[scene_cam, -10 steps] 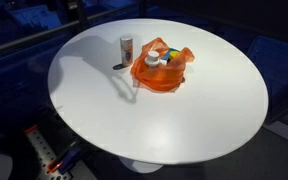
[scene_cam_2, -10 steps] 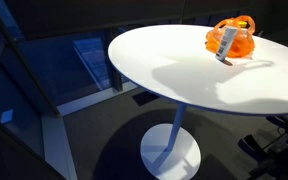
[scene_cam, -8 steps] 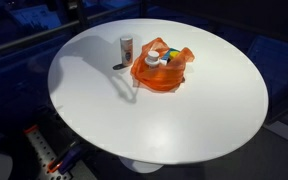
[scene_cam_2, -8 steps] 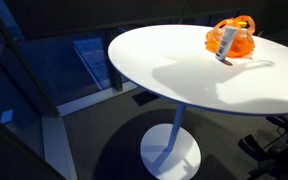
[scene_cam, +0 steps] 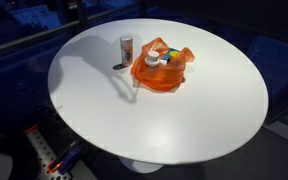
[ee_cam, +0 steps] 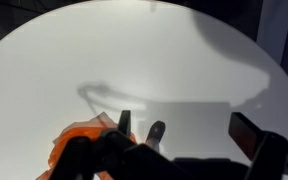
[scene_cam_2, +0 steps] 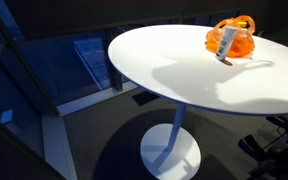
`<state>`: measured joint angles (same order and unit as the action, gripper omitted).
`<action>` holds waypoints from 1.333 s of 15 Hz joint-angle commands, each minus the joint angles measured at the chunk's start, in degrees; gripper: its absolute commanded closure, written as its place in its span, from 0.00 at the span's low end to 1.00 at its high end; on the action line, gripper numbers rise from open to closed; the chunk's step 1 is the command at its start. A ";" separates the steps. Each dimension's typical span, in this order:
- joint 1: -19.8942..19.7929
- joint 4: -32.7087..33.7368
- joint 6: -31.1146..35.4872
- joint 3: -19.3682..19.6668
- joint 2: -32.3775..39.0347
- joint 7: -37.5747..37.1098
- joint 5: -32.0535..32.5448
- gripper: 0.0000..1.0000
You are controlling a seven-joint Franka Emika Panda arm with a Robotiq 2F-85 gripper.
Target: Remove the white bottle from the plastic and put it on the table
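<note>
Gripper [ee_cam: 164,140] hangs above the table [ee_cam: 184,60], jaws apart as far as I can judge, holding nothing. White bottle [scene_cam: 155,61] stands in the orange bag [scene_cam: 164,80] beside a second bottle [scene_cam: 167,63]; probably light, stiff and smooth, so I'd pinch its cap or neck, clear of the limp plastic. Bag's inside is dim, and the wrist view shows only an orange corner.
</note>
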<state>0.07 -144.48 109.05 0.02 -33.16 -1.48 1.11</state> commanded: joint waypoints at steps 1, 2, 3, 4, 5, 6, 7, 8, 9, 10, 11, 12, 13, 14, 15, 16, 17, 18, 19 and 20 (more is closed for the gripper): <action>-0.15 0.10 -0.12 -0.14 0.02 0.08 -0.08 0.00; -0.15 0.10 -0.12 -0.14 0.02 0.08 -0.08 0.00; -0.15 0.10 -0.12 -0.14 0.02 0.08 -0.08 0.00; -0.15 0.10 -0.12 -0.14 0.02 0.08 -0.08 0.00; -0.15 0.10 -0.12 -0.14 0.02 0.08 -0.08 0.00; -0.39 1.15 -0.11 0.02 0.71 -0.03 0.03 0.00; -0.51 2.12 -0.01 0.27 1.34 0.16 -0.01 0.00; -0.63 2.99 0.10 0.41 1.95 0.30 0.04 0.00; -0.73 3.91 0.14 0.56 2.63 0.39 0.03 0.00; -0.83 5.07 0.19 0.72 3.61 0.51 0.03 0.00; -0.94 6.35 0.26 0.86 4.80 0.50 -0.01 0.00; -1.08 7.51 0.46 0.98 6.04 0.36 0.02 0.00; -1.24 8.61 0.68 1.07 7.25 0.26 0.06 0.00; -1.46 9.90 1.17 1.19 9.18 0.07 0.11 0.00; -1.63 10.97 1.61 1.26 10.75 -0.07 0.09 0.00; -1.80 12.01 2.15 1.33 12.53 -0.22 0.08 0.00; -2.09 12.89 3.07 1.34 14.33 -0.51 0.38 0.00; -2.22 13.80 3.58 1.53 16.01 -0.35 0.21 0.00; -2.49 14.66 4.33 1.76 17.79 -0.28 0.29 0.00; -2.66 15.54 4.71 2.02 19.27 -0.12 0.21 0.00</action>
<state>-1.93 -133.28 113.39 1.38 -19.20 -1.57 1.11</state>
